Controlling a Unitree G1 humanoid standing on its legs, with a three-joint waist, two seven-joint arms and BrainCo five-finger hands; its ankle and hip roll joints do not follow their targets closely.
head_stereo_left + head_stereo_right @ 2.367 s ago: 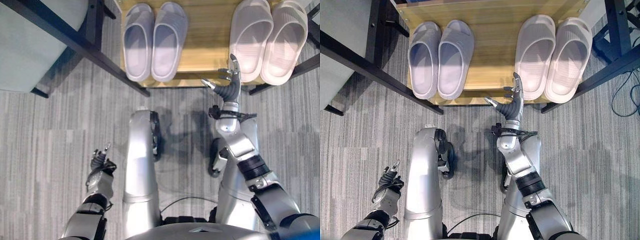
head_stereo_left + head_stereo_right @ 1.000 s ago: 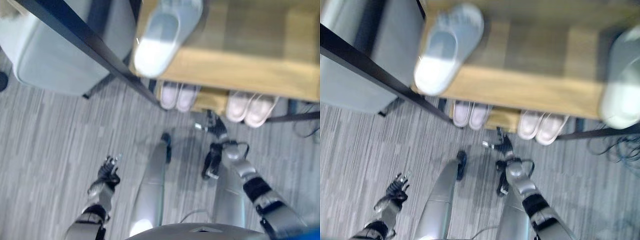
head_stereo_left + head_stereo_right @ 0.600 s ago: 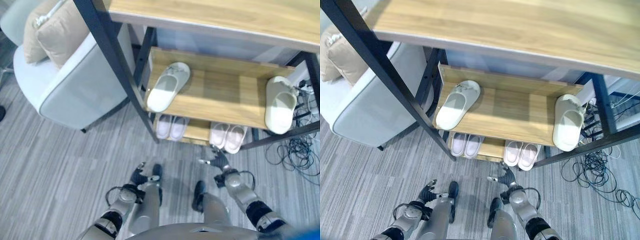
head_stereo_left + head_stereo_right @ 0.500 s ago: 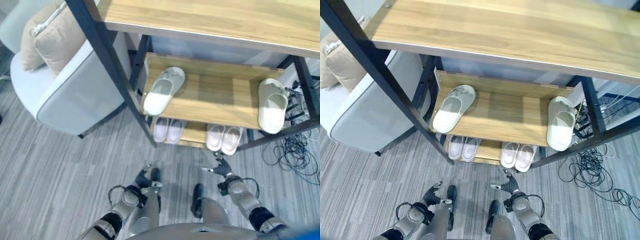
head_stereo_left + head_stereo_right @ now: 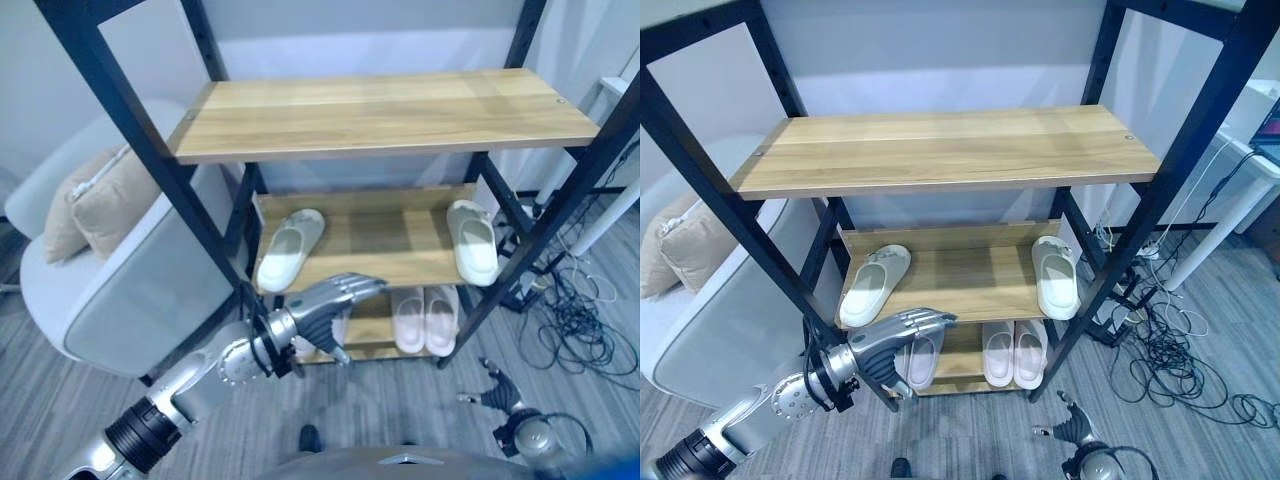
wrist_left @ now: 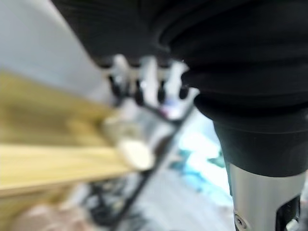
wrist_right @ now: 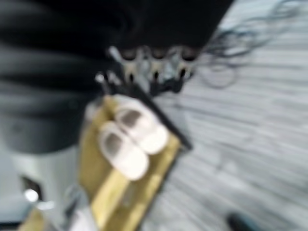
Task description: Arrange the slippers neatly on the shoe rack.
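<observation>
Hands: left hand (image 5: 330,300) raised before the shoe rack (image 5: 940,150), fingers spread, holding nothing; right hand (image 5: 1072,428) low, open.
Bottom shelf: two pairs set together, likely finished.
Middle shelf: left slipper (image 5: 873,285) and right slipper (image 5: 1054,276) well apart, likely next.

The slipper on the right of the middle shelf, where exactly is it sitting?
In the eye views the slipper lies at the middle shelf's right end beside the rack's black post, far apart from the other slipper at the left end.
</observation>
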